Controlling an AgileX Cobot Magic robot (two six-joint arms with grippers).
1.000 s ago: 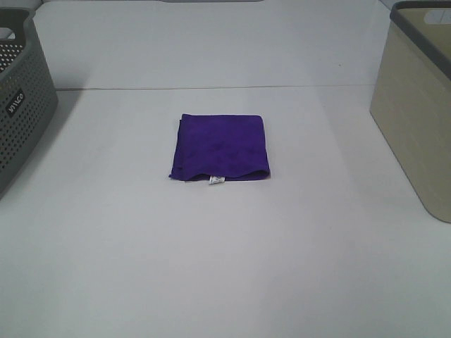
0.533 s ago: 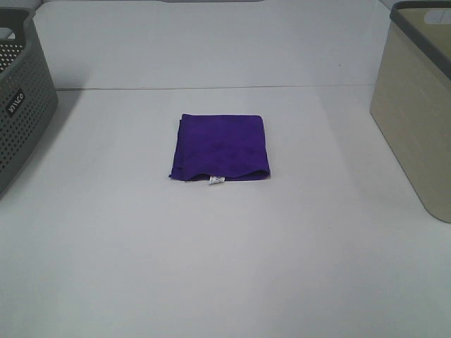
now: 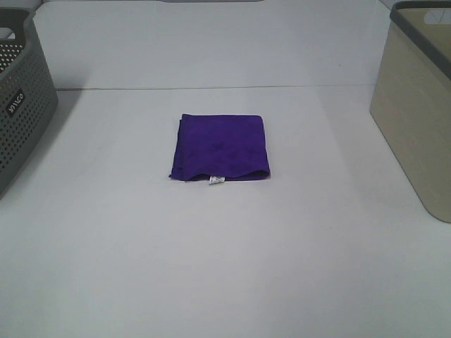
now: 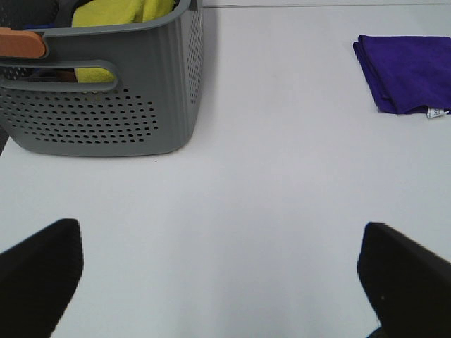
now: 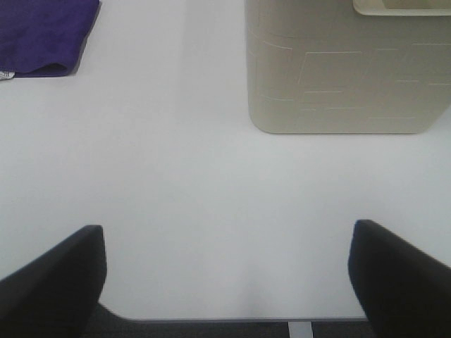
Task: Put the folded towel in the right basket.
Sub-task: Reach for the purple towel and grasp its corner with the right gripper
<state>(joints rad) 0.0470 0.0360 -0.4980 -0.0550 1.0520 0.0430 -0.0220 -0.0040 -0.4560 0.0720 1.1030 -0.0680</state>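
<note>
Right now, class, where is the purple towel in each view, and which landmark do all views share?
Exterior high: towel lies mid-table, between grey basket and beige basket.
Left wrist: towel cut by the frame edge, apart from grey basket.
Right wrist: only a towel corner, apart from beige basket.
Shared landmark: the towel's white tag.

The light is bright and flat and falls from above, so the white worktop (image 3: 225, 267) looks almost washed out, with a faint bluish cast. Shadows are soft: a grey smudge beside the grey basket (image 3: 21, 120), a thin band at the foot of the beige basket (image 3: 416, 120), and a narrow line under the near edge of the towel (image 3: 220, 146). In the wrist views the left arm's fingers (image 4: 35, 274) and the right arm's fingers (image 5: 402, 282) are black, featureless and out of focus.
</note>
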